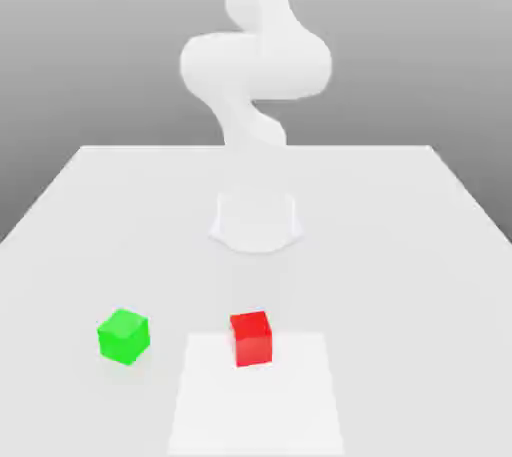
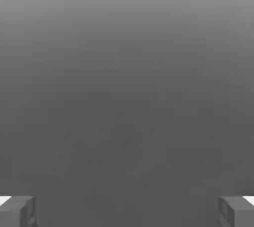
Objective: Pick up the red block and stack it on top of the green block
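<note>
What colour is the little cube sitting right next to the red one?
It is bright green. The green block shows best in the exterior view, on the exterior view's left of the red block.

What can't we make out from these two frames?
- Gripper, hand view: just the two fingertips show, wide apart; the picture's edge cuts off the rest.
- Arm, exterior view: its top runs off the upper edge.
- Red block and green block, exterior view: far faces hidden.

The white arm (image 1: 255, 65) rears upright, its grey fingers (image 2: 17, 211) spread wide apart.
</note>
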